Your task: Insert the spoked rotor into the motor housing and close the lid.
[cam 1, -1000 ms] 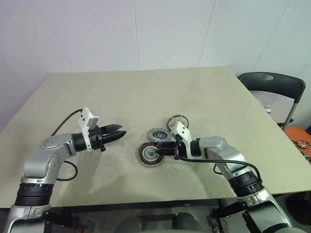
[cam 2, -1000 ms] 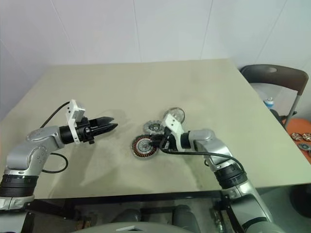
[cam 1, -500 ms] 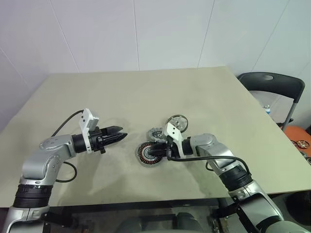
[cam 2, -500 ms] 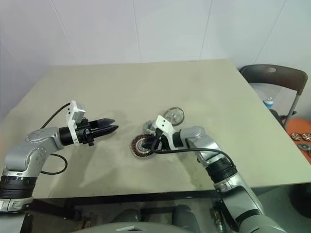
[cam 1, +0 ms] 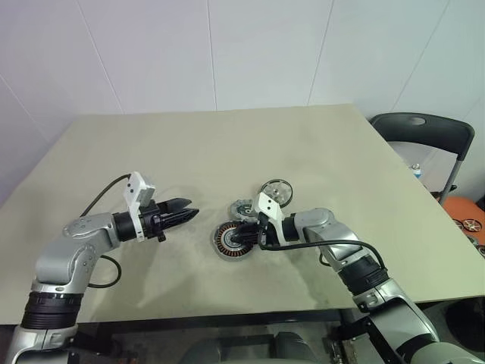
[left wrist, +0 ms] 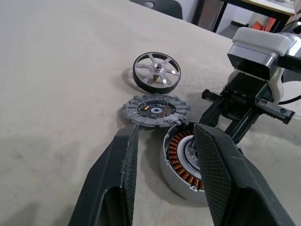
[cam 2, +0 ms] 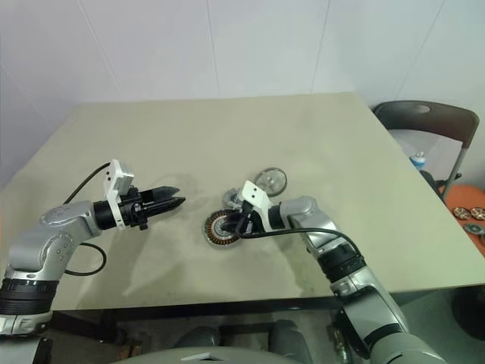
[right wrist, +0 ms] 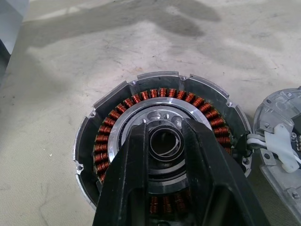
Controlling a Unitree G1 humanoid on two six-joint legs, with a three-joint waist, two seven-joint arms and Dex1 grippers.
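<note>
1. The motor housing [cam 1: 230, 240] lies flat on the desk [cam 1: 227, 144], just below the centre of the left eye view, its copper windings facing up.
2. The lid [cam 1: 244, 209] lies just above and right of the housing, close beside it; from the head views it cannot be told whether the two touch.
3. The spoked rotor [cam 1: 276, 190] sits tilted on the desk, further up and to the right, near the lid.
4. The right gripper [cam 1: 248, 236] reaches in from the right, over the housing's right side. In the right wrist view its fingers [right wrist: 136, 169] stand a little apart over the silver centre, with the hub showing between them; whether they press on it cannot be told.
5. The left gripper [cam 1: 189, 211] hovers at centre-left, well apart from the housing, pointing toward the parts. In the left wrist view its fingers [left wrist: 123, 160] are apart and hold nothing.
6. A dark chair [cam 1: 421, 133] stands beyond the desk's right edge.
</note>
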